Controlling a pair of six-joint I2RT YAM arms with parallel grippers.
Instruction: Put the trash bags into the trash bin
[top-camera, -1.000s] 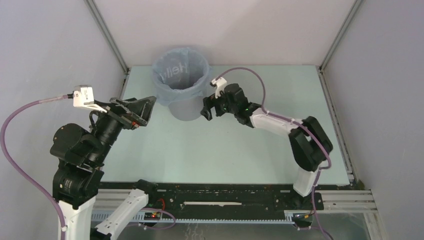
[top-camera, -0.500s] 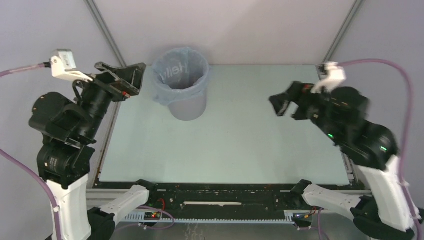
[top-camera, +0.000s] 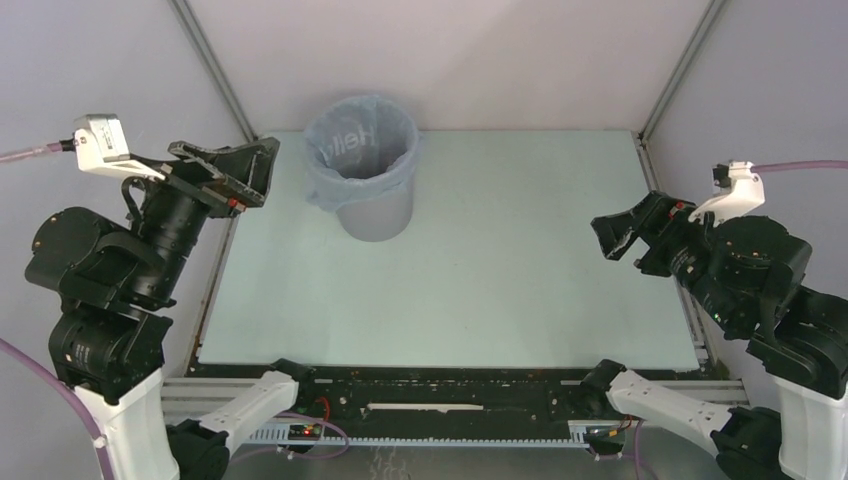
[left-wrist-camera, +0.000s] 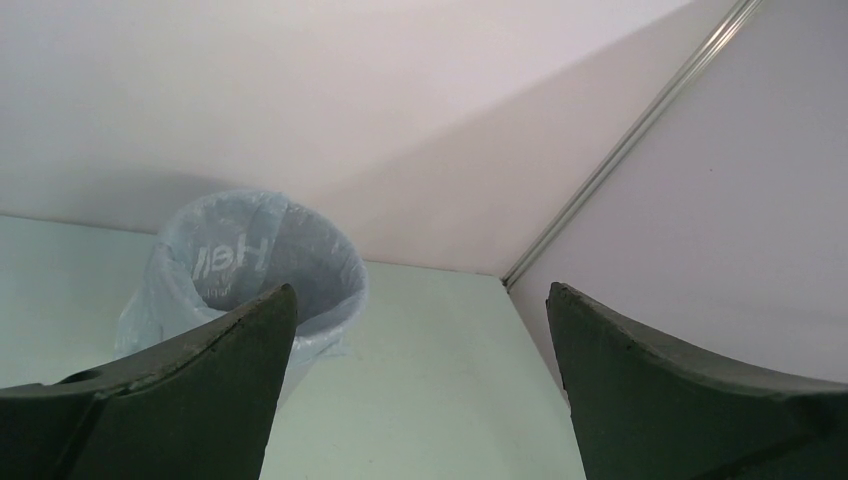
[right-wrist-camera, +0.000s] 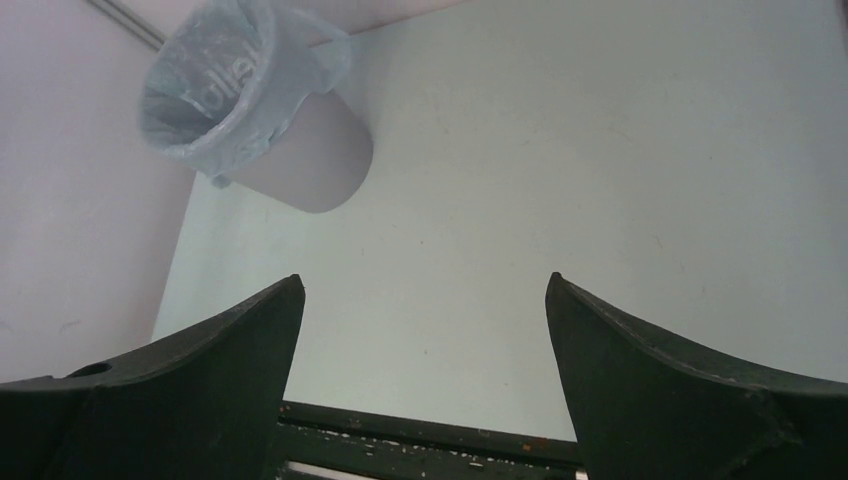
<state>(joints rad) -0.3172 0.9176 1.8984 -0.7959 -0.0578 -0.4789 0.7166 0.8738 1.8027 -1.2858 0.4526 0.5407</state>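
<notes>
Pale green table (top-camera: 480, 280) between plain white walls (top-camera: 500, 60)

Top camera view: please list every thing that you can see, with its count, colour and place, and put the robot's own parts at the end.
trash bag: one, translucent pale blue-grey with white lettering, lining the bin, its edge folded over the rim
trash bin: one, grey, upright at the far side of the table, left of centre
table: one, pale green, inside pale walls
left gripper: one, black, open, holding nothing, near the table's far left corner
right gripper: one, black, open, holding nothing, at the table's right edge
</notes>
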